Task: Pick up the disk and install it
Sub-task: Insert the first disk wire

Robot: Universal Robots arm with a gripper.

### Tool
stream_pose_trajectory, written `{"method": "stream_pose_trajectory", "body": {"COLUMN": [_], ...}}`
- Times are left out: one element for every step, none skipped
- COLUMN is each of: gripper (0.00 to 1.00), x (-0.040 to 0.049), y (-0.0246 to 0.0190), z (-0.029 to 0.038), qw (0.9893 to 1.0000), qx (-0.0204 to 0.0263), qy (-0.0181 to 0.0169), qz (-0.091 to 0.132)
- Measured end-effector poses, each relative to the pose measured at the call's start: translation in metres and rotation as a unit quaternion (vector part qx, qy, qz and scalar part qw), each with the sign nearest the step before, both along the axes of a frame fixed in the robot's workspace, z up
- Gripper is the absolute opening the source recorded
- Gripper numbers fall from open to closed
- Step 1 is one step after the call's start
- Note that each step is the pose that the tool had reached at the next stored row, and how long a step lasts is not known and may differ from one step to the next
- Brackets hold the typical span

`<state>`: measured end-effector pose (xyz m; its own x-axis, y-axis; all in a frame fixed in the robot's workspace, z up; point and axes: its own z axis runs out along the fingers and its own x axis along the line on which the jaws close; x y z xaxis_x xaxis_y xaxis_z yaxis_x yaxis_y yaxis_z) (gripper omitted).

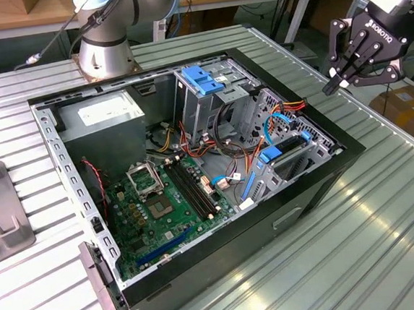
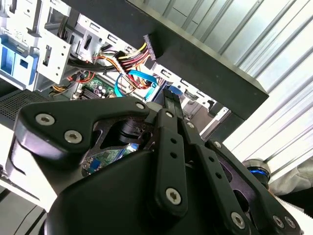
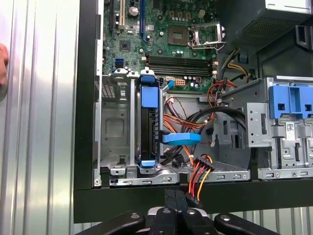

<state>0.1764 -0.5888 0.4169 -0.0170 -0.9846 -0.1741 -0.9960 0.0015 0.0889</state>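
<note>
Over by the exterior view's right edge, the claw (image 1: 340, 79) hangs in the air above the ribbed metal desk (image 1: 385, 205), well clear of the open computer case (image 1: 193, 163) and holding nothing. Its black fingers (image 1: 358, 55) look drawn together at the tips, clenched on empty air; in the first wrist view the finger ends (image 3: 174, 203) meet just outside the case's black wall.

The disk (image 3: 148, 125), with its bright blue carrier ends, sits upright on its edge inside the metal drive cage (image 3: 117, 132) at the case's corner, seated between the cage rails. In the exterior view the same blue-framed drive (image 1: 283, 152) shows in the cage on the side of the case nearest the claw. Just beside it a flat blue cable (image 3: 181, 138) loops past a bundle of red, orange and yellow wires (image 3: 198, 174).

Deeper in the case lies the green motherboard (image 1: 160, 202) with its memory slots (image 3: 181, 61), and a broader blue bracket (image 1: 204, 79) tops the other drive bay. The arm's grey base (image 1: 106, 33) stands on the desk behind the case.
</note>
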Motion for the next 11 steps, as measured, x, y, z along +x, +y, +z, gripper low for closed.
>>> {"method": "stream_pose_trajectory", "body": {"gripper": [0.24, 0.29, 0.29, 0.36, 0.36, 0.42, 0.42, 0.42, 0.42, 0.42, 0.42], "x": [0.0004, 0.0007, 0.001, 0.0012, 0.0015, 0.0019, 0.0023, 0.0023, 0.0022, 0.0023, 0.0023], "y": [0.0, 0.0, 0.0, 0.0, 0.0, 0.0, 0.0, 0.0, 0.0001, 0.0003, 0.0008], "z": [0.0, 0.0, 0.0, 0.0, 0.0, 0.0, 0.0, -0.0002, -0.0007, -0.0017, -0.0025], "qw": [1.0, 1.0, 1.0, 1.0, 1.0, 1.0, 1.0, 1.0, 1.0, 1.0, 0.9999], "qx": [0.0, 0.0, 0.0, 0.0, 0.0, 0.0, 0.0, -0.0005, -0.0024, -0.0073, -0.0135], "qy": [0.0, 0.0, 0.0, 0.0, 0.0, 0.0, 0.0, 0.0, 0.0, 0.0, 0.0], "qz": [0.0, 0.0, 0.0, 0.0, 0.0, 0.0, 0.0, 0.0, 0.0, 0.0, 0.0]}}
